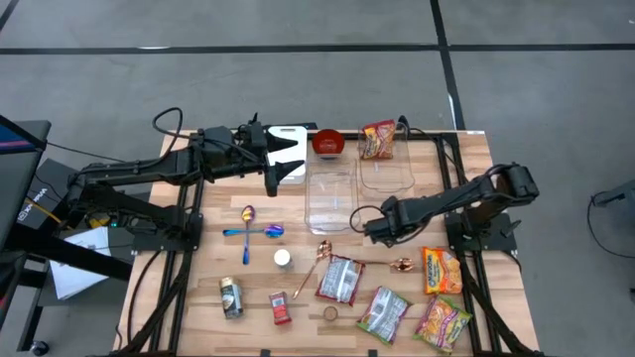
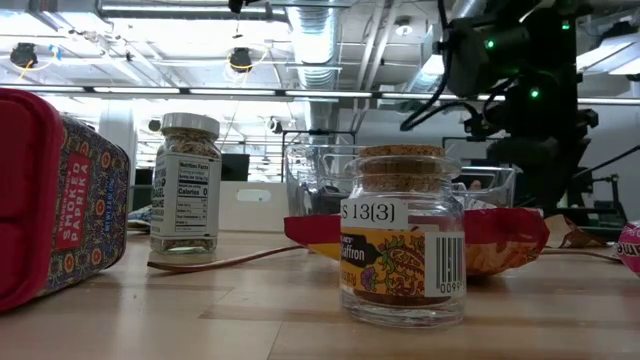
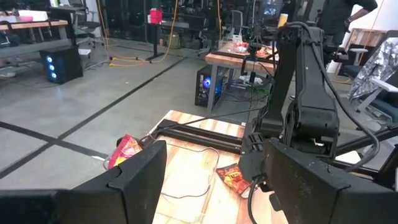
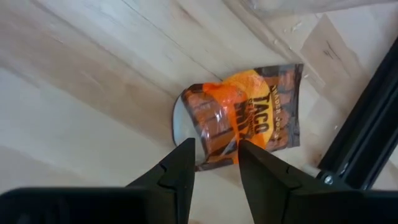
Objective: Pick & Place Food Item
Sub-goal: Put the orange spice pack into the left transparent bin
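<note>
Your right gripper (image 4: 214,163) hovers over the orange taco packet (image 4: 249,118), fingers part open; its long axis runs nine-to-three.

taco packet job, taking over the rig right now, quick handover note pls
left pincer: open, empty, waiting at the table's far edge.
right pincer: part open just above the taco packet, over bare wood beside the clear tub.
not done: packet isn't grasped yet.
left: grasp, carry and place it, likely in the tub, though nothing shows the target.
</note>
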Robot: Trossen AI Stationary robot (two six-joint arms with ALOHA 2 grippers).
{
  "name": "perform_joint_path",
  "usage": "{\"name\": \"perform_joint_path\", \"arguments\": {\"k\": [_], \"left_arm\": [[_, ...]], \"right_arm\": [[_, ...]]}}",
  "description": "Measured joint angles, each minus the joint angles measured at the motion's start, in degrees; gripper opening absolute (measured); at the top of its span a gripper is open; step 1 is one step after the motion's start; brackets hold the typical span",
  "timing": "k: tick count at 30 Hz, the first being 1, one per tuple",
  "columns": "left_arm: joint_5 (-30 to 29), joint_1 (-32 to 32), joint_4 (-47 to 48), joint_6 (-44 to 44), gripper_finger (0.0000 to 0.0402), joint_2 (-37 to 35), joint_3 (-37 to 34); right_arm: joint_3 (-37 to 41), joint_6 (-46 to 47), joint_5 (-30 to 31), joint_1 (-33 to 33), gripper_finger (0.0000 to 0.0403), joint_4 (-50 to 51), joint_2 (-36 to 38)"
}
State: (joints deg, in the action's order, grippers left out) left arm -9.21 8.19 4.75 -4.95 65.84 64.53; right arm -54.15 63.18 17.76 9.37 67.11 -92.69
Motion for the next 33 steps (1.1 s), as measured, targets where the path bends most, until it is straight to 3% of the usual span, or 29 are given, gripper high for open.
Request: {"name": "perform_joint_path", "arguments": {"k": [15,20,26,33], "left_arm": [[-0.02,0.02,-0.22,-0.02,0.0264,0.00,0.00],[-0.04,0.02,-0.24,-0.02,0.0264,0.00,0.00],[0.85,0.02,-0.26,-0.05,0.0264,0.00,0.00],[1.62,0.02,-0.28,-0.07,0.0264,0.00,0.00]], "right_arm": [[2.64,-1.68,1.52,0.00,0.0108,-0.34,-1.75],[2.67,-2.11,0.86,0.00,0.0080,-2.00,-1.75],[2.67,-2.12,0.48,0.02,0.0007,-3.32,-1.75],[2.05,-0.43,0.14,0.69,0.0001,-2.78,0.88]]}}
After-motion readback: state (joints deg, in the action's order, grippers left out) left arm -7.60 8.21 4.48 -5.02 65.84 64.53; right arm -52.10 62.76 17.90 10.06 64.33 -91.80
